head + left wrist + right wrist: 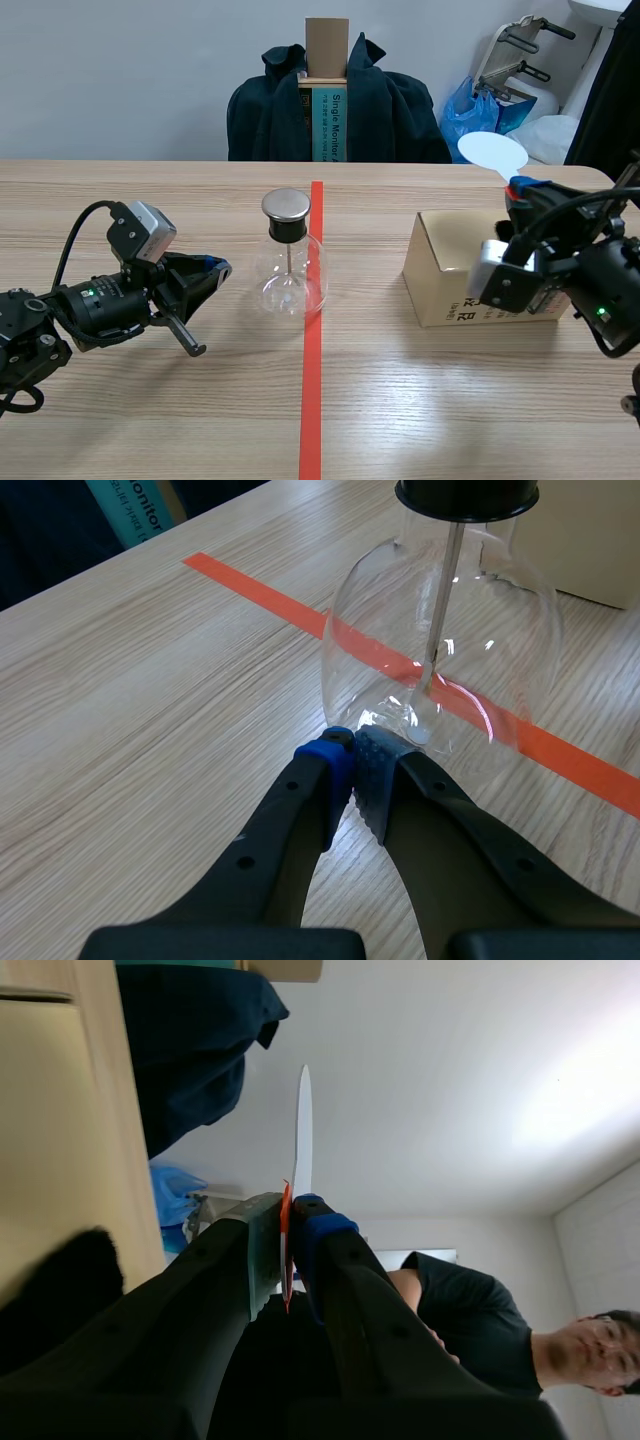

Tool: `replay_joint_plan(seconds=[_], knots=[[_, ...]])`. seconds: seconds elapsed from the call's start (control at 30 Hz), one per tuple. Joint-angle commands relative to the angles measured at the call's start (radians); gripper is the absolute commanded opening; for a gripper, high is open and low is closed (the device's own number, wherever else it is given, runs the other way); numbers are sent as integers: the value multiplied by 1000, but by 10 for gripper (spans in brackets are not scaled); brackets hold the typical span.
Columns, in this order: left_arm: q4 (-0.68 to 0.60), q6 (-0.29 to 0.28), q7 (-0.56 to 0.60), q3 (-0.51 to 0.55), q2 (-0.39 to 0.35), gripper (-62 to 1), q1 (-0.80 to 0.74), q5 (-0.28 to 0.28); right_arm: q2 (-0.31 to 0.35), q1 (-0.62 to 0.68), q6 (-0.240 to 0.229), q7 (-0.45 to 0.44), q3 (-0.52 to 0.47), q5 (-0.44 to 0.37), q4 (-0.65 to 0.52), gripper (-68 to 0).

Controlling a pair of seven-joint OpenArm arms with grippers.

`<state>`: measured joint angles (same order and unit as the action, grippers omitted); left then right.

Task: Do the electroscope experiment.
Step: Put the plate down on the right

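Note:
The electroscope, a clear glass flask (288, 272) with a metal cap (286, 206) and a rod inside, stands on the table at the red tape line. My left gripper (216, 269) lies low just left of it. In the left wrist view its fingers are shut with nothing between them, and the tips (352, 762) sit right at the base of the flask (445, 650). My right gripper (520, 190) is raised over a cardboard box and shut on the red handle of a thin white disc (492, 152). The right wrist view shows the disc (302, 1130) edge-on, rising from the gripper (287, 1235).
A cardboard box (450, 265) stands on the table under the right arm. A red tape line (312, 380) runs down the middle. Behind the table stand a chair with a dark jacket (390, 110) and a blue bag (478, 112). A person (470, 1320) shows in the right wrist view.

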<state>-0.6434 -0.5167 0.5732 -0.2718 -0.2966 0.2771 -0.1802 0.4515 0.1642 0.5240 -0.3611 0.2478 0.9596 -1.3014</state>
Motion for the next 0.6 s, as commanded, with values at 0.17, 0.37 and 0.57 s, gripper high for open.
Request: replay_joint_plan(seconds=[0.17, 0.37, 0.57], knots=[[-10, -2, 14, 9, -3, -577, 5, 11, -16, 72, 10, 3, -5, 5, -19, -667], [-10, -2, 13, 9, -3, -577, 5, 11, -47, 110, 5, 10, -5, 9, -16, -667], [-10, -2, 14, 9, -3, -577, 5, 11, -80, 106, -21, 36, -5, 24, 16, -667]])
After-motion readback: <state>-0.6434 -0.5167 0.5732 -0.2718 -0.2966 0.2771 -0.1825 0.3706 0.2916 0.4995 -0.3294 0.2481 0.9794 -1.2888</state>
